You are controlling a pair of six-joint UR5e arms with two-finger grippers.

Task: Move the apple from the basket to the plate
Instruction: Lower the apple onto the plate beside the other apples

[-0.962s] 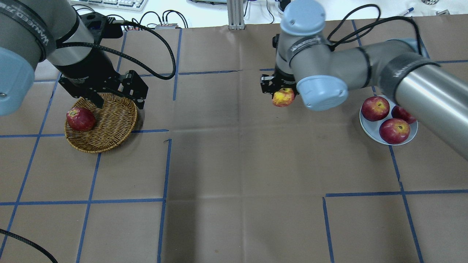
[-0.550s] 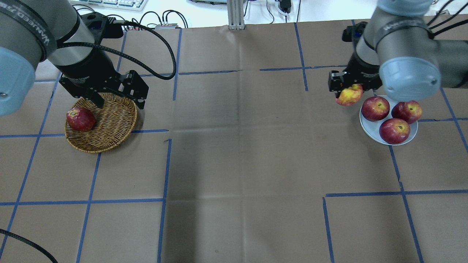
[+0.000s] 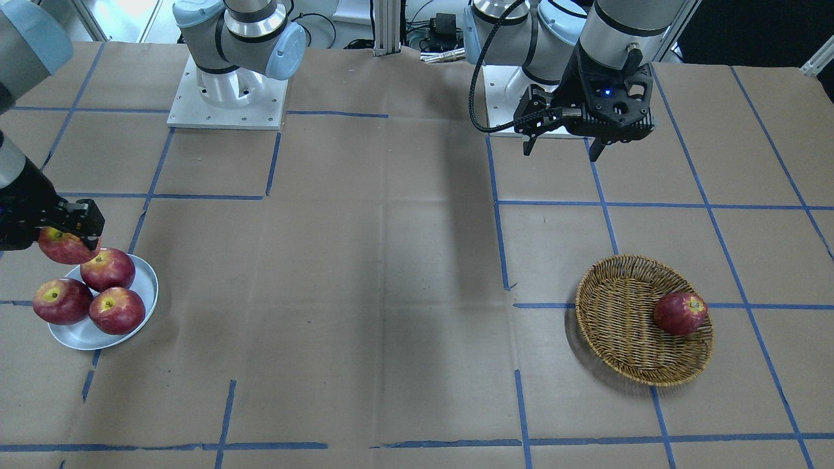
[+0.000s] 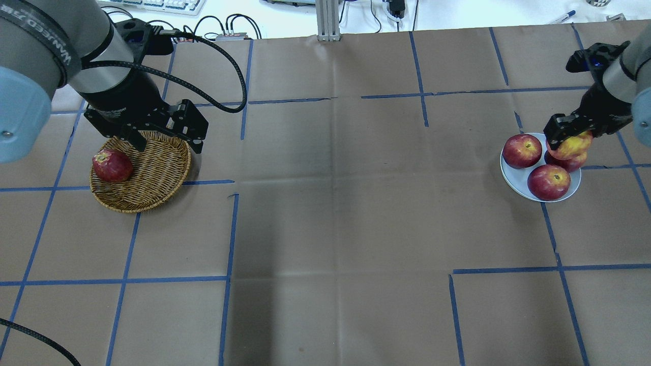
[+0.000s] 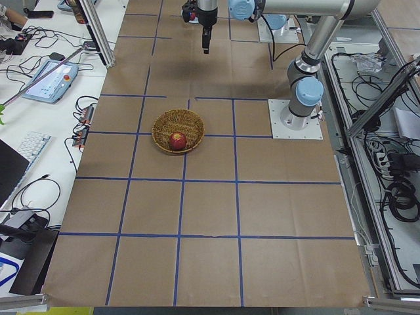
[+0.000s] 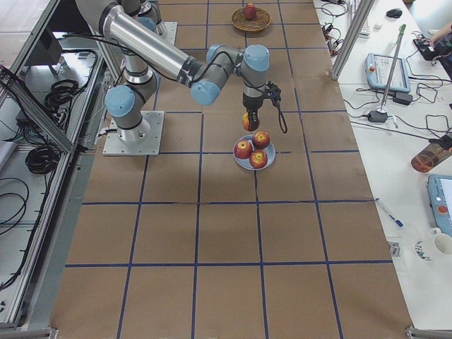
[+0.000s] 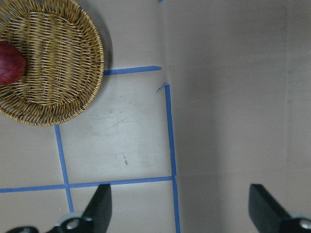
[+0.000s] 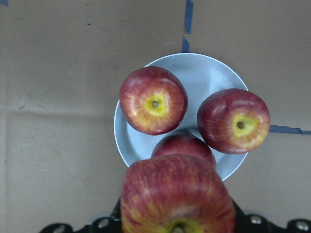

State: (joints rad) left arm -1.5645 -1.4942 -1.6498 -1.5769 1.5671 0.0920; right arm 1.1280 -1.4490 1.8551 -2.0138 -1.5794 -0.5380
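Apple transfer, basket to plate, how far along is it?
Done: three dark red apples sit on the small white plate. In hand: the right gripper holds a pinkish-red, yellow-patched apple above it, not yet set down. Left: placing it; one dark red apple lies in the round wicker basket; the left gripper is open.

Five apples are showing in total. Three dark red apples [image 3: 107, 269] [image 3: 62, 301] [image 3: 117, 310] are sitting on the one plate [image 3: 78, 335]. One basket apple [image 3: 679, 313] is lying in the one basket [image 3: 619, 326]. One lighter apple [image 8: 177, 194] is hanging in the right gripper [image 4: 568, 142]. Two grippers are showing, counting the left gripper [image 3: 561, 152].
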